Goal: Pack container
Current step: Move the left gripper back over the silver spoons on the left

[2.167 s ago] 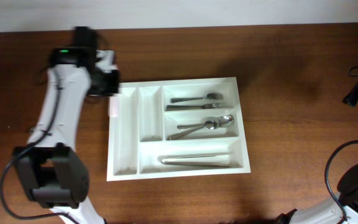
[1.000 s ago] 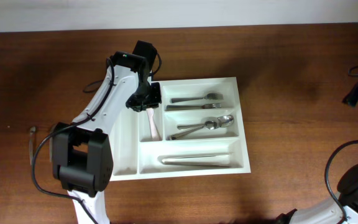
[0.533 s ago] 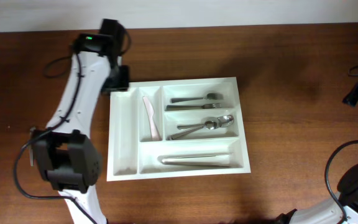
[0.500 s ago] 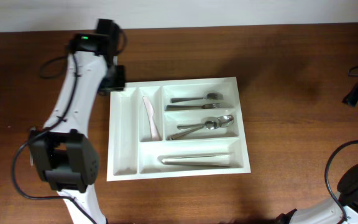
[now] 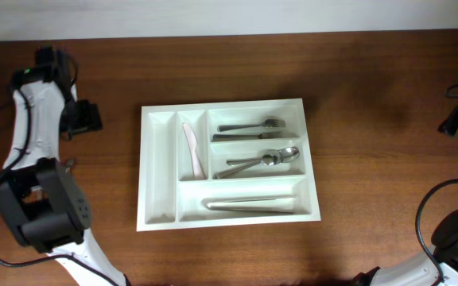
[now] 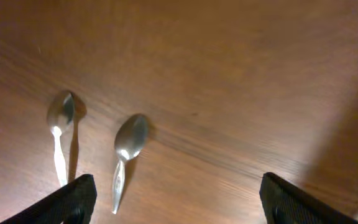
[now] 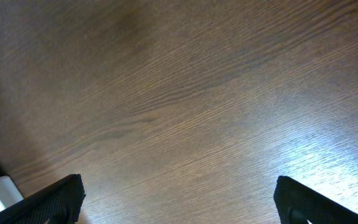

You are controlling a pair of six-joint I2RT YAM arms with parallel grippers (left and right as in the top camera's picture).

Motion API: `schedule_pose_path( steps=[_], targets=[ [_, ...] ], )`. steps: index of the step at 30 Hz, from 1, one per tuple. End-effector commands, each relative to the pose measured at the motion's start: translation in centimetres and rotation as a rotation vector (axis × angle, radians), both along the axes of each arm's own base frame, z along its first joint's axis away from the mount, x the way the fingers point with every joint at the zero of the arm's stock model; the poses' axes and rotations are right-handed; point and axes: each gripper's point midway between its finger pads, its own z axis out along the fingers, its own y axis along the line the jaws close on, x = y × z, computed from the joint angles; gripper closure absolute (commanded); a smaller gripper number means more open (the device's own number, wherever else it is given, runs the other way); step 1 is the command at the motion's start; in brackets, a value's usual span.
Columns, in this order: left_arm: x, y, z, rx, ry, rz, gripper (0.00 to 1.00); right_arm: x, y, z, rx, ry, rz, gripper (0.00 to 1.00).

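The left end effector (image 5: 86, 119) hangs over the far left of the desk (image 5: 372, 95). Its fingers (image 6: 73, 199) are spread wide with nothing between them. Its wrist view shows two loose spoons on the wood just ahead. The outer spoon (image 6: 59, 140) lies close to the left finger, and the inner spoon (image 6: 126, 155) lies just beside it, toward the middle of the view. They are nearly parallel, bowls away from the wrist and handles running back toward it. The gap between the fingers therefore stands across their long axes, which looks right for closing on a handle. Both spoons sit off to one side of that gap, however, not centred in it.

The container (image 5: 157, 183) rests in the middle of the desk, well apart from this end effector. Its middle wide compartment already holds packed spoons (image 5: 261, 159).

The right end effector (image 7: 179, 205) is equally wide and empty, over bare wood. The left arm is plainly the one placed for the loose spoons.
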Motion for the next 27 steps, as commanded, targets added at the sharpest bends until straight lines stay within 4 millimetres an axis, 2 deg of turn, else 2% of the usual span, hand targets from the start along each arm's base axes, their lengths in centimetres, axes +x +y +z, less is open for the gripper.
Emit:
schedule_pose_path(
  steps=[1,2,5,10,16,23,24,27],
  targets=[
    [-2.2,0.6,-3.4,-0.063,0.067,-0.008,0.13,0.0,0.3,0.7,0.0,-0.021,0.0,0.01],
    [-3.4,1.1,-4.7,-0.073,0.092,0.007,0.14,0.0,0.3,0.7,0.0,-0.021,0.0,0.01],
    [-4.9,1.5,-6.3,-0.095,0.124,-0.001,0.14,0.0,0.3,0.7,0.0,-0.021,0.0,0.01],
    [-6.2,1.5,-8.1,-0.149,0.132,0.013,0.14,0.0,0.3,0.7,0.0,-0.021,0.0,0.01],
    [-6.0,1.7,-8.2,-0.178,0.107,-0.005,0.14,0.0,0.3,0.7,-0.001,-0.021,0.0,0.01],
    [-6.1,1.6,-8.3,-0.178,0.13,-0.159,0.13,0.0,0.3,0.7,0.0,-0.021,-0.001,0.01],
    [-6.2,1.6,-8.3,-0.178,0.132,-0.179,0.08,0.0,0.3,0.7,0.0,-0.021,0.0,0.01],
    [-6.1,1.8,-8.3,-0.167,0.133,-0.202,0.04,0.0,0.3,0.7,0.0,-0.021,0.0,0.01]
  ],
)
